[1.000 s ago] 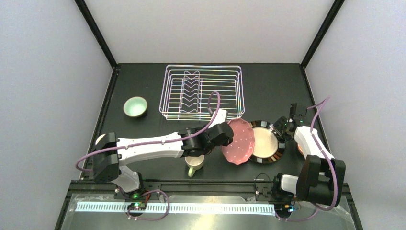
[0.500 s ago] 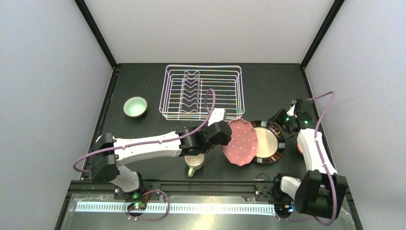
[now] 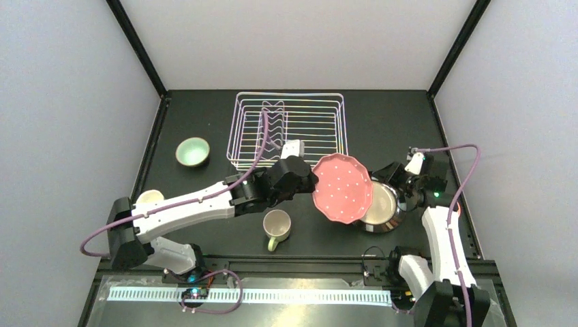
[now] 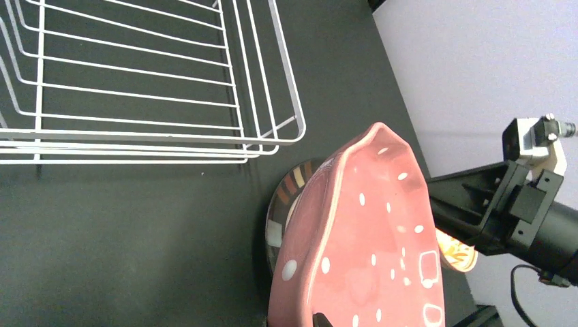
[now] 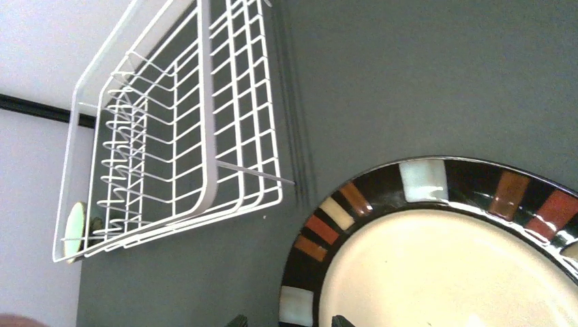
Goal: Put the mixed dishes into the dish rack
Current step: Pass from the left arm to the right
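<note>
top external view had the pink plate (image 3: 342, 188) up off the table, face up, only slightly tilted and pinched at its rim by the left gripper (image 3: 312, 185), fingers narrow on it. i judged the tilt too slight for the upright prongs of the rack (image 3: 289, 94), which sat just beyond with no dishes in it. under the pink plate lay the dark-rimmed plate (image 3: 383, 210), flat and partly hidden. the right gripper (image 3: 394, 176) hung at its far edge, fingers apart and gripping nothing, likely placed to take it next. a mug (image 3: 277, 225) and a green bowl (image 3: 192, 151) stood off to the left.
</note>
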Controlling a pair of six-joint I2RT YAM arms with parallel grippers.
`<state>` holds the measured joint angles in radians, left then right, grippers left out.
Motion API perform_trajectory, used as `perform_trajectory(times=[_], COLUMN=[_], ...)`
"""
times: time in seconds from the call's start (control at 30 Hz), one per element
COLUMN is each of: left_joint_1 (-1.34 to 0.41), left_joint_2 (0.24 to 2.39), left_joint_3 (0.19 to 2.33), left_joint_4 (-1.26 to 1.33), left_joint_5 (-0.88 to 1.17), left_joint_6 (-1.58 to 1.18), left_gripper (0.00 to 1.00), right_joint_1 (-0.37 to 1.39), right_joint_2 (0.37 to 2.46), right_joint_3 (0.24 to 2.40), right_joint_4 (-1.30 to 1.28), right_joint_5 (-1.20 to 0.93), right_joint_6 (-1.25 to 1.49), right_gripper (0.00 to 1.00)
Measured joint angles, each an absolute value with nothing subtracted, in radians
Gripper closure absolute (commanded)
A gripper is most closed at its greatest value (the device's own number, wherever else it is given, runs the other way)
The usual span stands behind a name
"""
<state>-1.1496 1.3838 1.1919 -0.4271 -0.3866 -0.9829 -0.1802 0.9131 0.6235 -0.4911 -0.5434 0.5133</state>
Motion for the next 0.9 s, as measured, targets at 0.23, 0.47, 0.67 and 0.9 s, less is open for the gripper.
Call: perform_trajectory(times=[0.23,0.47,0.67,0.9], left_joint_1=[-1.124,-1.098,-1.073,-1.057], left_joint_2=[1.311,1.292,1.288,1.288], left_joint_3=[1.137,1.121,1.121,1.121], left_joint_4=[-0.427,-0.442,-0.442,-0.441], left_joint_5=[-0.371,-0.353,-0.328,-0.300], left_joint_6=[-1.011,-1.015,-1.016,-1.027], left_gripper=[0.99,0.99,0.99,0.99], right_joint_1=[-0.180,-0.180,-0.180,-0.180], right_joint_2=[0.788,0.686,0.574,0.395], right_joint_3=[0.604,0.601,0.555,0.438], right_joint_4=[-0.471,-0.455,-0.429,-0.425], right_joint_5=[-0.571,-0.611,-0.687,-0.787], right_joint_6=[0.533,0.566,0.612,0.680], right_gripper=[0.21,0.12,0.02,0.02])
